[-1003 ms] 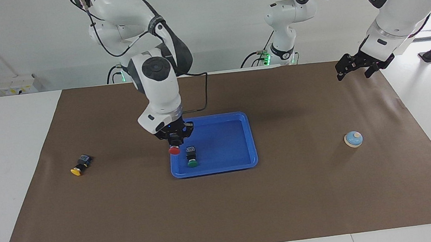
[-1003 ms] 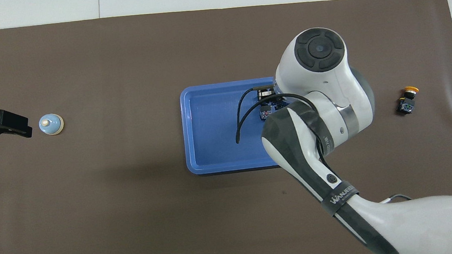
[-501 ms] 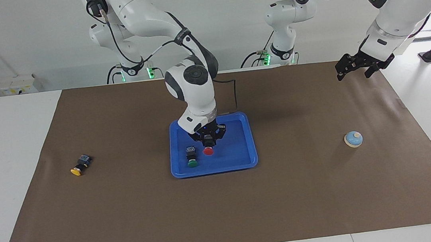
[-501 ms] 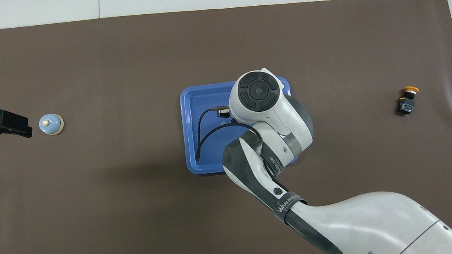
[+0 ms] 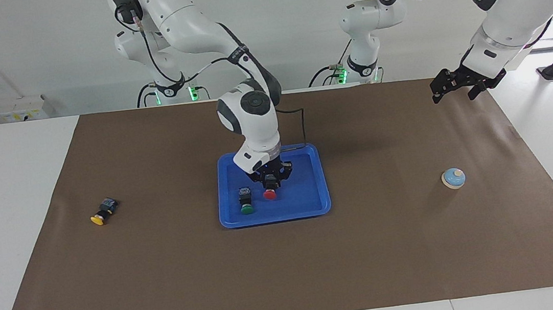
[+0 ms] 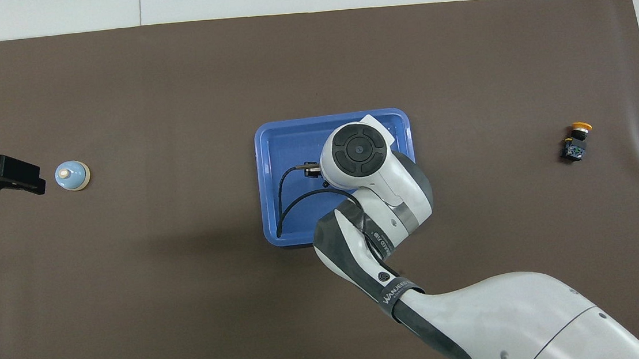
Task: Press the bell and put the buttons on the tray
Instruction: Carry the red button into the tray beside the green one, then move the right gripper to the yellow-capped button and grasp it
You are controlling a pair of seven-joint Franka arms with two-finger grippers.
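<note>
The blue tray (image 5: 313,207) lies mid-table; it also shows in the overhead view (image 6: 267,184). My right gripper (image 5: 270,184) is low in the tray, opening to let go of the red button (image 5: 270,194). The green button (image 5: 246,202) lies in the tray beside it, toward the right arm's end. In the overhead view the right arm hides both buttons. The yellow button (image 5: 103,213) (image 6: 575,143) lies on its side on the mat near the right arm's end. The bell (image 5: 453,178) (image 6: 71,175) stands near the left arm's end. My left gripper (image 5: 453,96) (image 6: 30,181) waits raised and open beside the bell.
A brown mat (image 5: 289,272) covers most of the white table. A black cable (image 6: 284,200) from the right wrist loops over the tray. The right arm's links (image 6: 390,196) hang over the tray's half nearer to the robots.
My right gripper carried the red button from the tray's rim at the right arm's end, over the green button, toward the tray's middle, and has lowered it into the tray. The left arm has not moved.
</note>
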